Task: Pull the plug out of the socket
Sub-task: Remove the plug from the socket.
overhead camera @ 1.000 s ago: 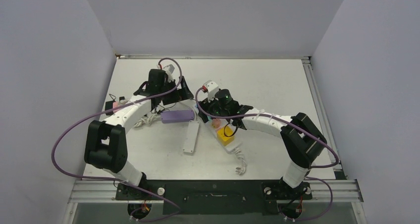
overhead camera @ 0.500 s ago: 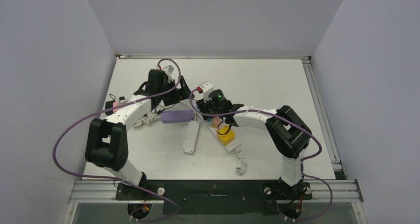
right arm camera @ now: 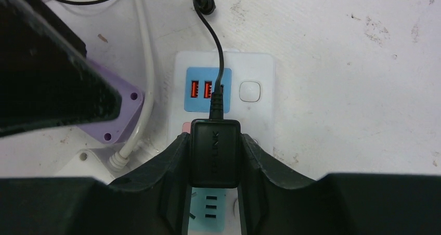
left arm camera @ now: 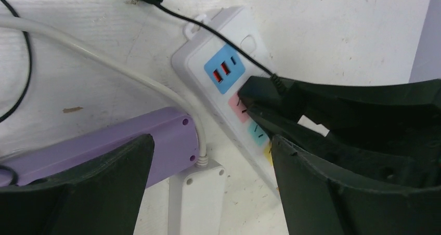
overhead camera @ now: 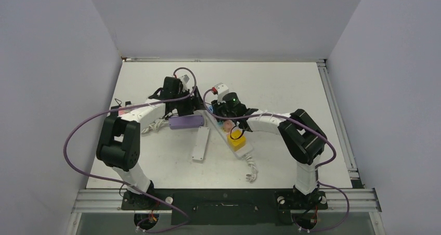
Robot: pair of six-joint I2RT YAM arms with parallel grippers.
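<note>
A black plug with a thin black cable sits in the pink socket of a white power strip that has coloured sockets. My right gripper is shut on the plug, one finger pressed against each side. In the top view this gripper covers the plug. Just left of it, my left gripper is open, straddling the ends of a purple strip and a plain white strip. It holds nothing.
A yellow plug occupies the multi-socket strip nearer the front. The purple strip and the plain white strip lie left of it. White and black cables trail leftward. A small black item lies at the table's left edge.
My right gripper has closed onto the black plug. The left arm has swung right toward the strips, and its jaws have narrowed a little.
</note>
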